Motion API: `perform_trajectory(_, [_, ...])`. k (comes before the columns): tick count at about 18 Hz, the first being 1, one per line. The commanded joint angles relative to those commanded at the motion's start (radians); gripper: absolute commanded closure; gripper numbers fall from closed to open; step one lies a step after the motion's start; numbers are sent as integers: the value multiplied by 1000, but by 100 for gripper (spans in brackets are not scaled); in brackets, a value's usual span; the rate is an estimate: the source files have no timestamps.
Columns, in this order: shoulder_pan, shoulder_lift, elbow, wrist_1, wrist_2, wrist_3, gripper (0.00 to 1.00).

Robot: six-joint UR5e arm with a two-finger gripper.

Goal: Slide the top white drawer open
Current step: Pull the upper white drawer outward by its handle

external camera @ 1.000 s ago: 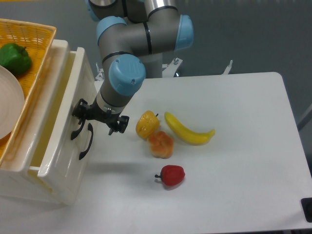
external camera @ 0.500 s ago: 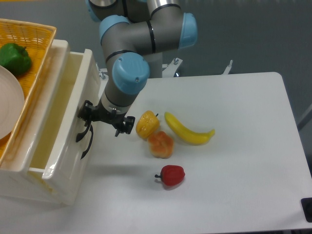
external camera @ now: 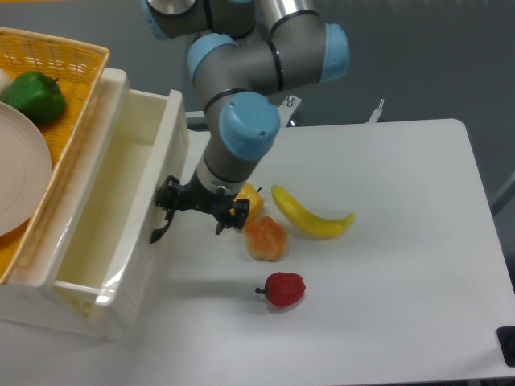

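Fruits (external camera: 265, 238) — four; top white drawer (external camera: 121, 233) — one.

**A robotics lab bench**

An industrial arm (external camera: 257, 64) with grey links and blue joint caps is bolted at the back of a plain white counter (external camera: 402, 241). Plastic toy fruit (external camera: 310, 213) lies mid-frame, against a bare grey floor behind.

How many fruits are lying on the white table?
4: a banana, an orange fruit beside it, a yellow one partly behind the claw, and a red one nearer the front.
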Motion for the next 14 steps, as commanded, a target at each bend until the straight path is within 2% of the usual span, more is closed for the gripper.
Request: perform_trajectory(14, [87,-11,20,-3,-2,44,0])
